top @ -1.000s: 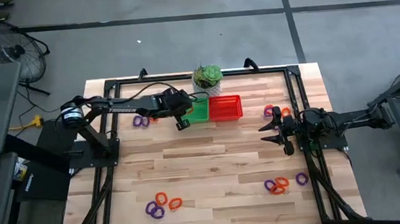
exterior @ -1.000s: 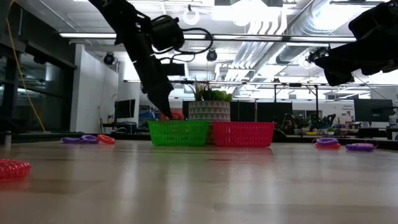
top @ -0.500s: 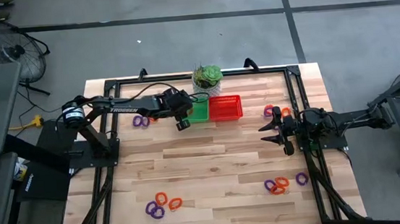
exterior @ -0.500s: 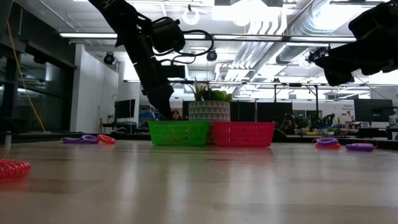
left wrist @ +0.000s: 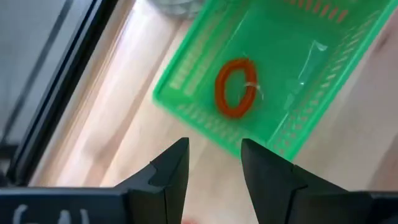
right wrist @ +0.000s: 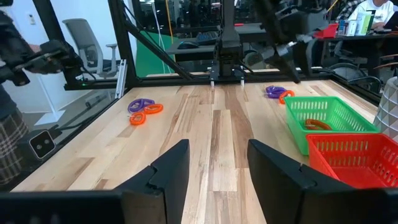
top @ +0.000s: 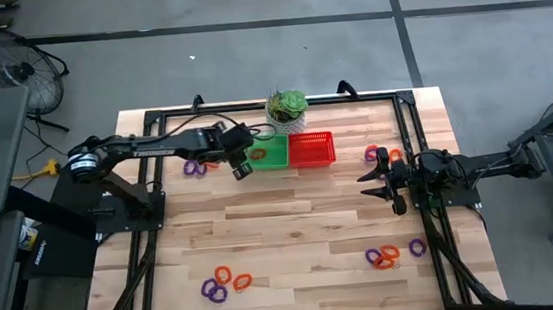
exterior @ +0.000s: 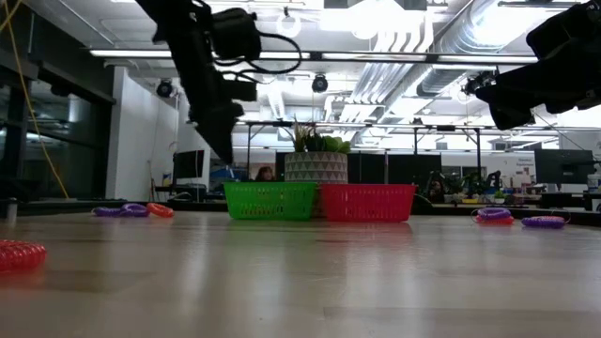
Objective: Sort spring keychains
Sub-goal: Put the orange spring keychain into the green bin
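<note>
- Left gripper hanging above the table just beside the green basket, on the side away from the red basket; fingers parted with nothing between them — empty.
- One orange spring keychain lying flat on the green basket's floor; seemingly placed there as the sorted one, so orange likely belongs in green.
- Seen from the left wrist, an oval loop rather than a round one; long axis running roughly along the basket's long side, lying flat, opening facing up.
- Red basket touching the green one, side by side in front of the potted plant; holds nothing visible — probably meant for purple.
- Remaining keychains scattered in four clusters: purple and orange beside the left arm; a mixed group near the front-left; another near the front-right; a few by the right gripper.
- Right gripper waiting above the table's right side, well apart from the baskets; fingers partly open, holding nothing.
</note>
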Available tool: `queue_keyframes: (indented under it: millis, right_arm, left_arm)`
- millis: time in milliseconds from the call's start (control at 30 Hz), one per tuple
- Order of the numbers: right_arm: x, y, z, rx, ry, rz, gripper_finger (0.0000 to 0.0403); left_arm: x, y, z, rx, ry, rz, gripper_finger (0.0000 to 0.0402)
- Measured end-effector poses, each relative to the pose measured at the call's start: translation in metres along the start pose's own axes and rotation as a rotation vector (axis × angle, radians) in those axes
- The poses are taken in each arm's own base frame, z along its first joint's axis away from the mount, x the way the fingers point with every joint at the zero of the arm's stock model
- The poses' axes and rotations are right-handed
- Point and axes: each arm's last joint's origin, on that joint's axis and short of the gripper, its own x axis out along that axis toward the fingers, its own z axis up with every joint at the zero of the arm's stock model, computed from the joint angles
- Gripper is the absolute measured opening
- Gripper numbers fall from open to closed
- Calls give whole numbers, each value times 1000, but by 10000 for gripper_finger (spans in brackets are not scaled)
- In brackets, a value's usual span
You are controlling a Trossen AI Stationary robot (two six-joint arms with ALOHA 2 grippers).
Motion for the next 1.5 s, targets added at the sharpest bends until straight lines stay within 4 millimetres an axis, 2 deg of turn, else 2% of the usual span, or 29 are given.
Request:
queue_keyframes:
  millis: [200, 400, 700, 833, 1233, 1500]
  right_arm:
    - [0, 0, 0, 0, 0, 0, 163]
    - [0, 0, 0, 0, 0, 0, 159]
    - [0, 0, 0, 0, 0, 0, 159]
    - [0, 0, 0, 0, 0, 0, 162]
    - [0, 0, 0, 0, 0, 0, 157]
    - [0, 0, 0, 0, 0, 0, 162]
  left_arm:
    - [-14, 14, -15, -124, 121, 21, 142]
    - [-13, 20, -27, -163, 278, -84, 143]
    - [1, 30, -46, -50, 367, -94, 143]
    - [5, 37, -48, 7, 373, -96, 143]
    - [11, 57, -46, 442, 355, -71, 143]
    - [25, 53, -47, 836, 370, -171, 143]
